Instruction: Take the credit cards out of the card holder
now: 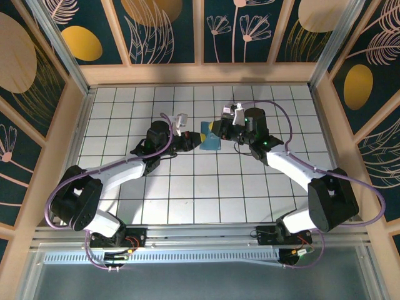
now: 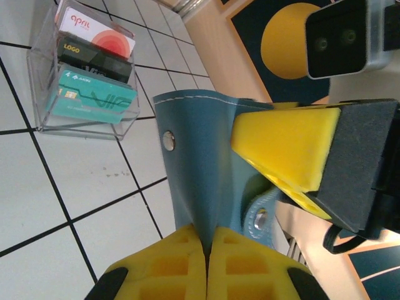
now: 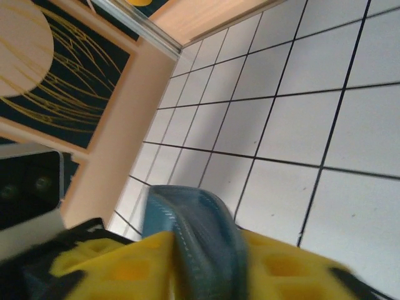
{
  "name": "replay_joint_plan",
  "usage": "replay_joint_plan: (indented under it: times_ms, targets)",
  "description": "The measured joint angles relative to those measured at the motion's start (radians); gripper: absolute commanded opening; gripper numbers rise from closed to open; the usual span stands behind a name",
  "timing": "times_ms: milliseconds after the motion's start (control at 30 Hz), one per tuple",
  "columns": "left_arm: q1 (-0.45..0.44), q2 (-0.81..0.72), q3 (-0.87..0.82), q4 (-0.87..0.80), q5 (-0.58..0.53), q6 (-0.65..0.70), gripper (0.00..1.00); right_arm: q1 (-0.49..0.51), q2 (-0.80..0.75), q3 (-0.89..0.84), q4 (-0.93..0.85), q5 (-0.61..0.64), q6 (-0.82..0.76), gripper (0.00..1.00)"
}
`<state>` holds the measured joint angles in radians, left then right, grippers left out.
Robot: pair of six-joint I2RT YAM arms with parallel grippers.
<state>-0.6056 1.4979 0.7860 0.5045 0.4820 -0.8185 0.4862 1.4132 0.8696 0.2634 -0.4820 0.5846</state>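
Wallet (image 1: 210, 139) is hanging mid-table (image 1: 187, 200), pinched from both sides. Can't tell if it's touching the surface.

Left gripper (image 2: 207, 250) is clamping fully shut on the edge of one panel. It's acting as the anchor, so the wallet is standing on edge instead of lying flat.

Right gripper (image 3: 206, 250) is gripping the opposite side, with a finger pressing on each face of the soft blue material. I'm reading this as taking the other panel so the two arms can spread the fold.

My guess is we're at the opening step, since the pockets need exposing before anything slides out. Can't tell if anything is sitting inside, as the pockets aren't facing the cameras.

Clear tray (image 2: 87, 128) near the wallet is holding three cards (image 2: 94, 69): red-white, black and teal. It's probably serving as the drop spot.

Risk: soft panels buckling or slipping under the pull.
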Motion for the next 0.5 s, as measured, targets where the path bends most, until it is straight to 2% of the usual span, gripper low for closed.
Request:
replay_joint_plan:
  times_ms: [67,100,200,367,500]
  targets:
    - [0.000,0.006,0.000,0.001,0.000,-0.003,0.20,0.002,-0.003,0.002,0.002,-0.007,-0.005,0.00]
    - [0.000,0.006,0.000,0.003,0.000,-0.003,0.26,0.002,-0.003,0.002,0.003,-0.010,-0.005,0.00]
    - [0.000,0.005,0.000,0.014,-0.003,0.000,0.37,-0.001,-0.005,0.003,0.006,-0.017,-0.006,0.00]
    - [-0.003,-0.055,0.000,-0.011,-0.038,0.048,0.42,-0.042,-0.015,0.003,0.007,-0.044,-0.009,0.00]
    - [-0.003,-0.138,0.000,-0.035,-0.087,0.110,0.64,-0.117,-0.049,0.003,0.014,-0.097,-0.005,0.00]
